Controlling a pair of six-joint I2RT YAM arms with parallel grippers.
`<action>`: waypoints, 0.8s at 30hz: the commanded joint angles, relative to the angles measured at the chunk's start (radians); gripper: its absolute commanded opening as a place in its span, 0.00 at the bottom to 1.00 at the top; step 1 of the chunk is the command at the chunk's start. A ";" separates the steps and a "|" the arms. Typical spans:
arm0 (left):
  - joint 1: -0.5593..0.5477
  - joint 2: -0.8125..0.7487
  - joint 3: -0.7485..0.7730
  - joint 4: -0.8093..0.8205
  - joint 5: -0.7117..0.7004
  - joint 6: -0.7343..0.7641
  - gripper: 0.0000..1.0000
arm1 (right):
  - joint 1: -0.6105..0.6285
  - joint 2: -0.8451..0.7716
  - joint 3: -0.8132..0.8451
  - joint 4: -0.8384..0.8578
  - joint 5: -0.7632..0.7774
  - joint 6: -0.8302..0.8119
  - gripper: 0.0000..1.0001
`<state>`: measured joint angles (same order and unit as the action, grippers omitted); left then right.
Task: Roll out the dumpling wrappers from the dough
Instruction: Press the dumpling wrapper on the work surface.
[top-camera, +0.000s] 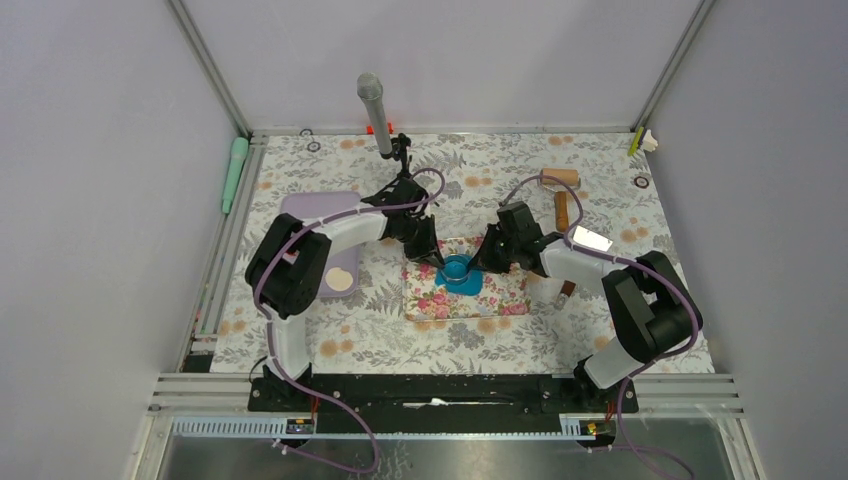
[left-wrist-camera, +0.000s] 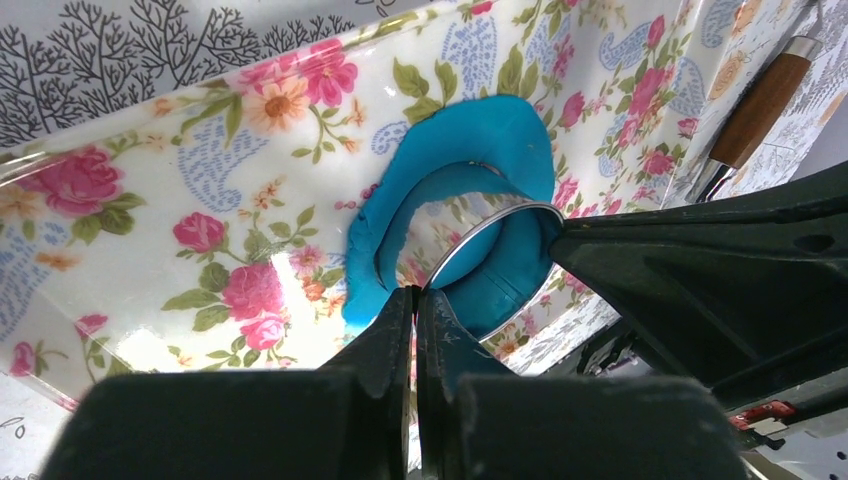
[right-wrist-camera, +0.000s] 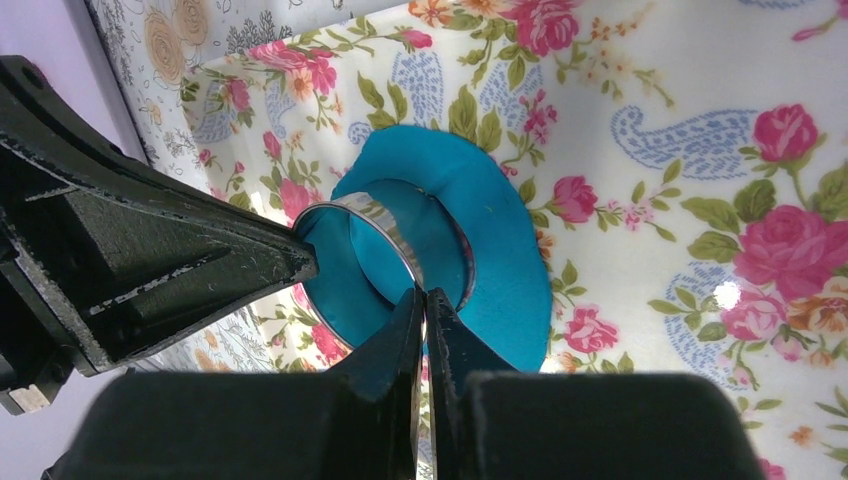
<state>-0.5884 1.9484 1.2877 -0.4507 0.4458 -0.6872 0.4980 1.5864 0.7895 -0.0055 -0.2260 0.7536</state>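
Observation:
A flattened sheet of blue dough (top-camera: 462, 279) (left-wrist-camera: 500, 130) (right-wrist-camera: 500, 260) lies on the floral pink mat (top-camera: 495, 300). A metal ring cutter (left-wrist-camera: 490, 222) (right-wrist-camera: 375, 222) stands tilted over it, with blue clay filling its inside (left-wrist-camera: 500, 275). In the left wrist view the ring's shiny wall mirrors the mat's flowers. My left gripper (top-camera: 437, 258) (left-wrist-camera: 415, 292) is shut on the ring's rim from the left. My right gripper (top-camera: 480, 265) (right-wrist-camera: 422, 293) is shut on the rim from the right. Whether the clay in the ring is a clean-edged wrapper cannot be told.
A wooden roller (top-camera: 562, 195) with its brown handle (left-wrist-camera: 760, 110) lies right of the mat. A lilac board (top-camera: 320, 215) with a pale disc (top-camera: 340, 280) sits at the left. A grey microphone (top-camera: 372, 105) stands at the back, and a green stick (top-camera: 235, 170) lies along the left rail.

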 joint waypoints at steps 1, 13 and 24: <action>-0.042 0.046 -0.127 -0.029 -0.131 0.034 0.00 | 0.038 0.067 -0.003 -0.184 0.056 -0.016 0.00; -0.113 -0.074 -0.218 -0.054 -0.165 0.012 0.00 | -0.050 0.158 0.093 -0.211 0.076 -0.099 0.00; -0.083 0.174 0.094 -0.153 -0.149 0.091 0.00 | -0.005 0.038 -0.086 -0.161 0.019 0.006 0.00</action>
<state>-0.6540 1.9697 1.3582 -0.4992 0.3325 -0.6529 0.4530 1.6001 0.8135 -0.0643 -0.2665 0.7193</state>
